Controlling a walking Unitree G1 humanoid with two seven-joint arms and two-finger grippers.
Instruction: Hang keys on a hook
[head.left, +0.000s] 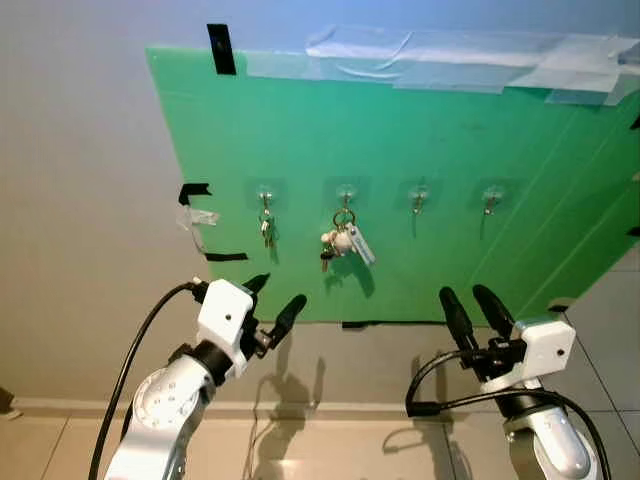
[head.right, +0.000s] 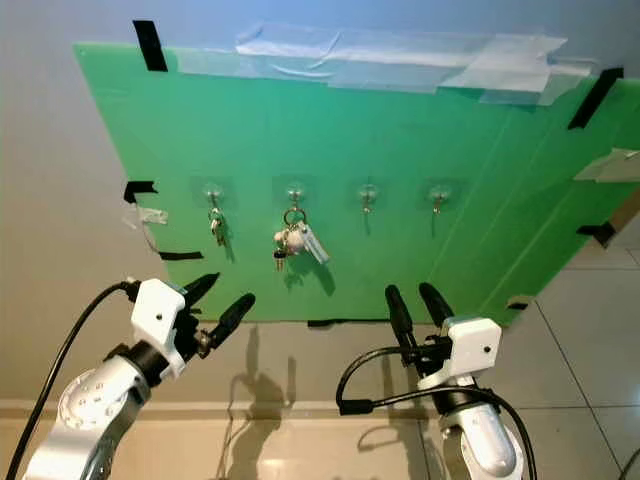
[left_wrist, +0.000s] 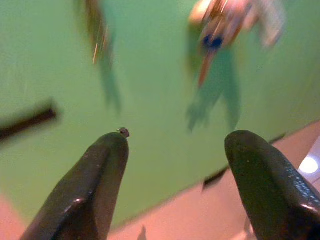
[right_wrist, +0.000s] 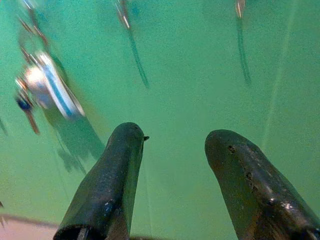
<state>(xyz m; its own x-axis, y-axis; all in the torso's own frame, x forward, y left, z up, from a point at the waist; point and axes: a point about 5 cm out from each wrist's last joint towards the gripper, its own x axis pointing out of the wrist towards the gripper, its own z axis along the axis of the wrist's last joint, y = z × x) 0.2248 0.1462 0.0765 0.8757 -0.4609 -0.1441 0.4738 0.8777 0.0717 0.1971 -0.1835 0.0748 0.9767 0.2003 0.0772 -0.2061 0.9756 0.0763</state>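
Keys (head.left: 342, 241) hang from the second hook (head.left: 344, 193) on your green board (head.left: 450, 130), about halfway down. Below it, your left pincer (head.left: 275, 300) and right pincer (head.left: 472, 303) hover spread, holding nothing.

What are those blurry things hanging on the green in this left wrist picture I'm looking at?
Observer: Keys. The head camera shows a big bunch with a white tag hanging from the second hook of four.
Operator: And the thinner one beside it?
Observer: A small set of keys on the first hook, at the robot's left.
Operator: Any hooks free?
Observer: Yes, the third and fourth carry nothing.
Operator: Is the other hand holding anything?
Observer: No. The right hand is open and empty, below the board, like the left hand.
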